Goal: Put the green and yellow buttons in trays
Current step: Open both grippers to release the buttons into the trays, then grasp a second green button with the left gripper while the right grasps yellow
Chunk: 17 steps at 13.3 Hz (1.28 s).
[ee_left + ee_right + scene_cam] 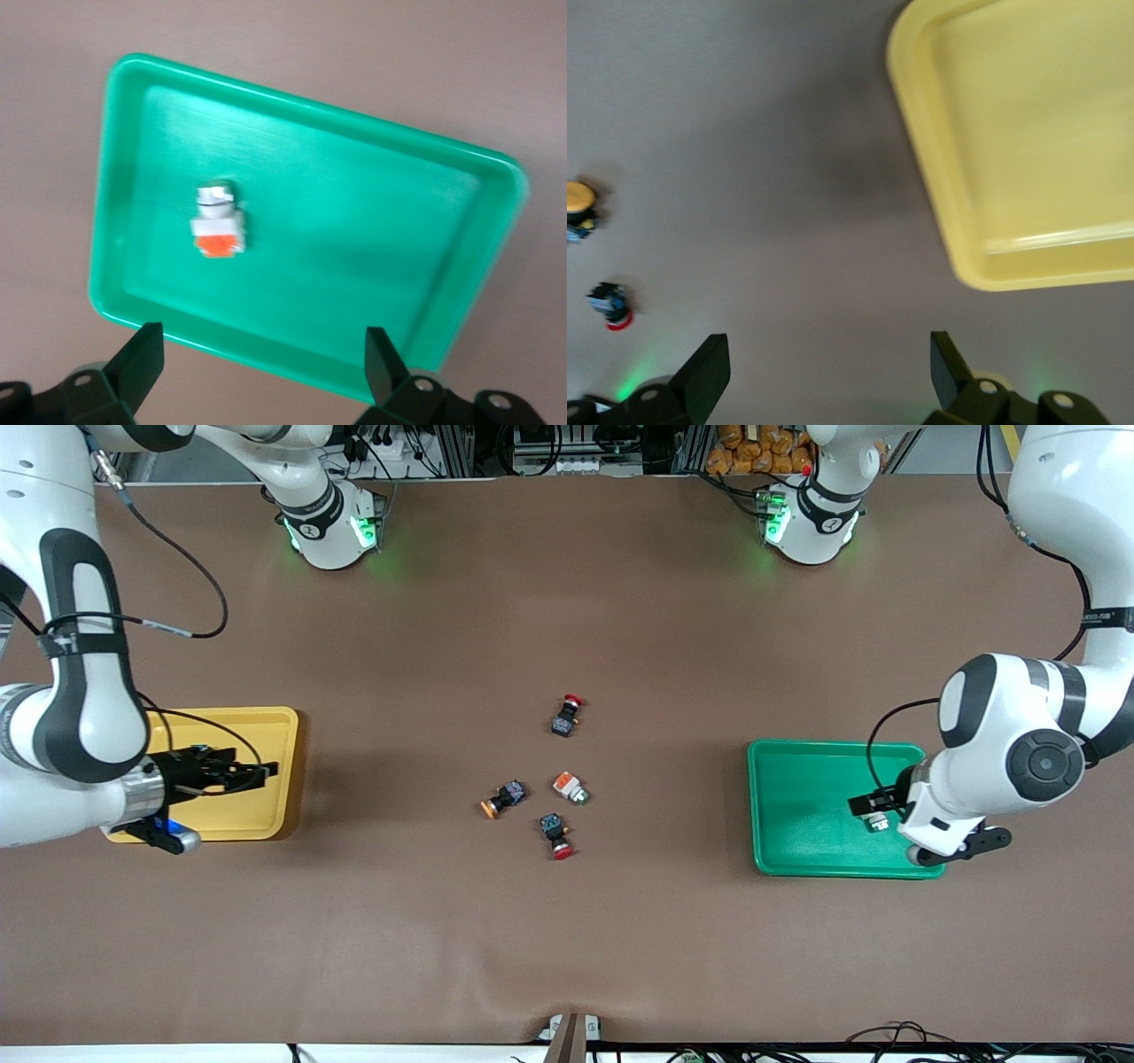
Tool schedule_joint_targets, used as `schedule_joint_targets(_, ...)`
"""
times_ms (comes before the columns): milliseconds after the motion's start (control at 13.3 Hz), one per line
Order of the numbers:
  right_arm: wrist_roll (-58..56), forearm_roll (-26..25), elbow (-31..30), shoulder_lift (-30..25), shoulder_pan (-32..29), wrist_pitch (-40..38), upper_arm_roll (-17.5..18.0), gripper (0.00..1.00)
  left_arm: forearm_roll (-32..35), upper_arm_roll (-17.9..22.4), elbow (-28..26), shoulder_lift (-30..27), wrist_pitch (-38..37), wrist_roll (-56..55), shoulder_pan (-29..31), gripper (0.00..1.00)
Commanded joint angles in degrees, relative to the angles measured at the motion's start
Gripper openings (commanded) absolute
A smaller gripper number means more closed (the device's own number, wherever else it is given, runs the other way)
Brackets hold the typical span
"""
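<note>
Since these switches look small, hard and light, I'd pinch the green-capped button point(571, 787) mid-frame across its orange block. Another green button point(217, 226) lies in the green tray point(797, 850) under the left claw point(261, 359), fingers apart; the right claw point(828, 363), likewise spread, hangs by the yellow tray point(275, 726). The yellow-capped button point(502, 798) lies centre-frame. No writing legible.

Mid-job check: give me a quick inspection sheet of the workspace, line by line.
Surface: brown table, creased at the camera edge.
Job's things: green-capped button lies in the green tray; yellow tray shows no button; a yellow-capped button and a green-capped one lie mid-table.
Clutter: two red-capped switches mid-table.
Grippers: left gripper open over the green tray; right gripper open over the yellow tray.
Cables: black leads along both arms.
Surroundings: equipment by the bases.
</note>
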Motion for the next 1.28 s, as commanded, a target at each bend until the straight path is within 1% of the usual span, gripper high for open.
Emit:
schedule_joint_targets(0,7.4,2.6,-0.3,-1.3,4.0,2.5,-0.3,1.0,0.2,-3.5,1.2,0.4,-1.7,-3.4,-0.6,1.0)
schedule_joint_targets(151,12.7,2.8,-0.8,-1.2,7.2,6.3,-0.3,1.0,-0.8,-6.4,1.3,1.2,-1.6,-9.0,-1.0,1.0)
schedule_joint_targets(226,16.3,2.8,-1.1,-1.2,9.3,8.3,-0.4,1.0,-1.1,-7.1,1.6,1.9,-1.6,-11.9,-2.5,1.0)
schedule_joint_targets(452,26.1,2.7,-1.2,-0.8,15.0,14.8,-0.4,1.0,-1.6,-7.1,5.9,6.1,-1.0,-22.9,-10.4,1.0)
schedule_joint_targets(528,27.3,2.8,-1.2,-0.5,15.6,16.7,-0.3,1.0,-1.6,-7.0,8.0,8.1,-0.5,-26.1,-12.7,1.0)
schedule_joint_targets(603,27.5,3.1,-1.2,-0.4,16.3,18.2,-0.3,1.0,-1.5,-6.9,9.2,9.9,0.8,-28.9,-15.1,1.0)
schedule_joint_targets(679,28.5,4.6,-1.2,0.0,18.2,20.2,-0.4,1.0,-1.5,-6.4,9.6,10.9,3.5,-31.7,-17.3,1.0)
schedule_joint_targets(754,32.6,6.1,-1.2,1.0,19.2,23.5,-0.4,1.0,-1.5,-6.2,9.6,12.0,6.4,-34.0,-18.5,1.0)
schedule_joint_targets(905,39.9,6.1,-1.2,3.1,22.0,29.6,-0.4,1.0,-1.6,-6.2,9.6,14.1,11.5,-38.0,-20.1,1.0)
schedule_joint_targets(1131,45.0,6.0,-1.2,5.7,26.1,37.3,-0.5,1.0,-1.5,-6.1,9.7,16.4,16.5,-44.2,-23.6,1.0)
schedule_joint_targets(1206,46.3,6.1,-1.2,6.7,26.4,39.0,-0.4,1.0,-1.3,-5.6,10.5,17.1,17.5,-45.9,-25.1,1.0)
